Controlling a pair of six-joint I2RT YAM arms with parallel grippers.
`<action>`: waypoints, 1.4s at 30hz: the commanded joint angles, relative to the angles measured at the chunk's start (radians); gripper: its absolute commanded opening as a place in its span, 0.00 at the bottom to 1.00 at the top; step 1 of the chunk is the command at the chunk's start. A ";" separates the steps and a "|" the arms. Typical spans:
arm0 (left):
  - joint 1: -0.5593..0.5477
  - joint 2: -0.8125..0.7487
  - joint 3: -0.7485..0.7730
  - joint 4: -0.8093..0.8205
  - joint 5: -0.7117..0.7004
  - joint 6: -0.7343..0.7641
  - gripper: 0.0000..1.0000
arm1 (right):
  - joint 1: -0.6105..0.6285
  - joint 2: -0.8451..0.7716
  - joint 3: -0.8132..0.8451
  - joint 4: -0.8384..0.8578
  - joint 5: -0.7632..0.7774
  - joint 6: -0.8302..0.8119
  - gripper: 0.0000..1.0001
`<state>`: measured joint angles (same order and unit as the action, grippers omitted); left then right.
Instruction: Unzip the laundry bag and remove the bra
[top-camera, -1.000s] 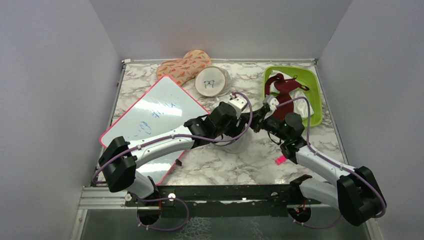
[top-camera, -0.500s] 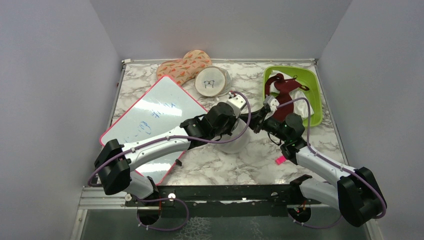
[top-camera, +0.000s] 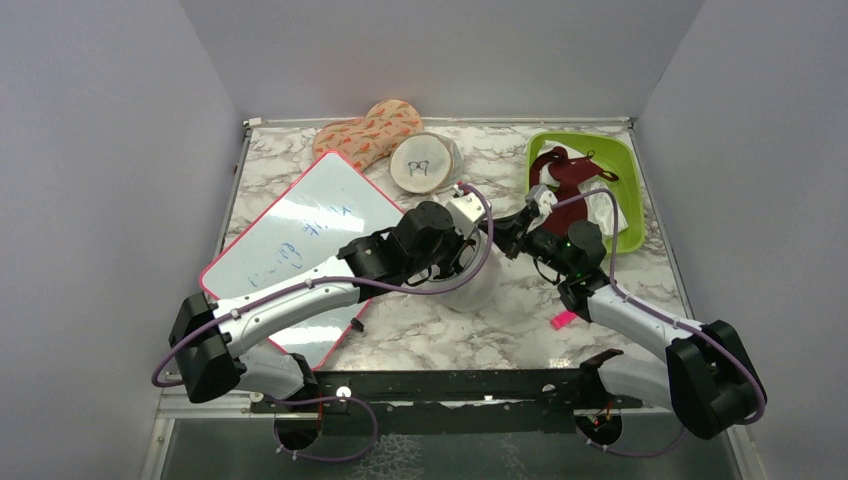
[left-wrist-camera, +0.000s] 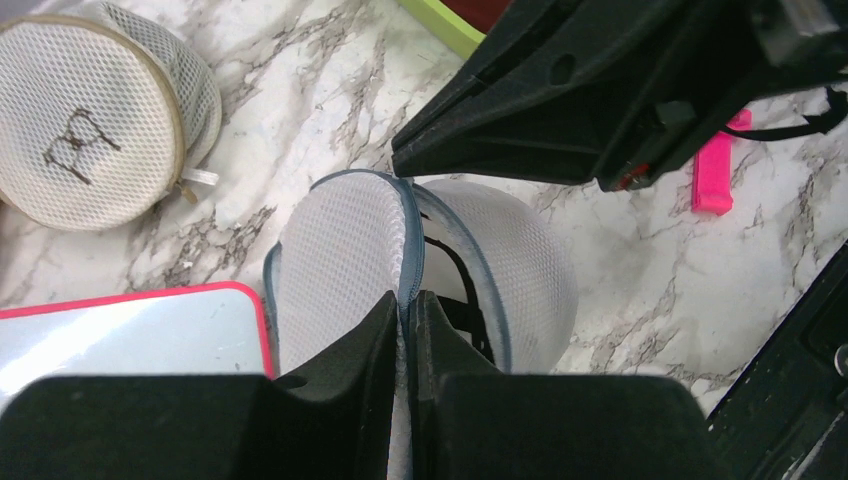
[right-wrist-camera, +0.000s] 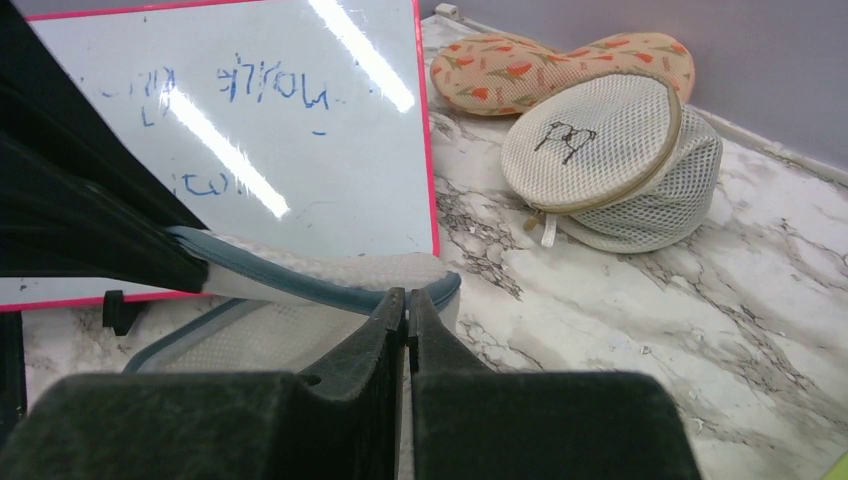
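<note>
The laundry bag, white mesh with a grey-blue rim, stands between both arms at mid-table. In the left wrist view it gapes: the lid leans away from the body. A thin black strap shows in the gap; the rest of the bra is hidden. My left gripper is shut on the lid's grey-blue rim. My right gripper is shut on the same rim, close to my left gripper.
A beige round pouch lies behind the bag, with an orange patterned item further back. A red-edged whiteboard is to the left. The green bin at back right holds a dark red garment. A pink clip lies near right.
My left gripper has shut on the bag's rim, and its arm has drawn leftward. The right gripper stayed shut and shifted slightly left with the bag.
</note>
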<state>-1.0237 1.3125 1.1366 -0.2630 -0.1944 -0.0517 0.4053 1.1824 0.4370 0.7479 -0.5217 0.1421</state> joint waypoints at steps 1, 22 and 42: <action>-0.014 -0.076 0.043 -0.021 0.039 0.093 0.00 | -0.024 0.065 0.045 0.082 -0.048 0.026 0.01; -0.026 -0.070 0.106 -0.094 -0.005 -0.067 0.00 | -0.029 0.122 0.231 -0.312 -0.121 -0.069 0.32; 0.021 0.021 0.208 -0.189 -0.073 -0.295 0.00 | -0.028 -0.055 0.467 -1.247 0.363 0.192 0.98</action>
<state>-1.0122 1.3270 1.3014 -0.4435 -0.2363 -0.3214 0.3779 1.1500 0.9321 -0.3893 -0.1135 0.3222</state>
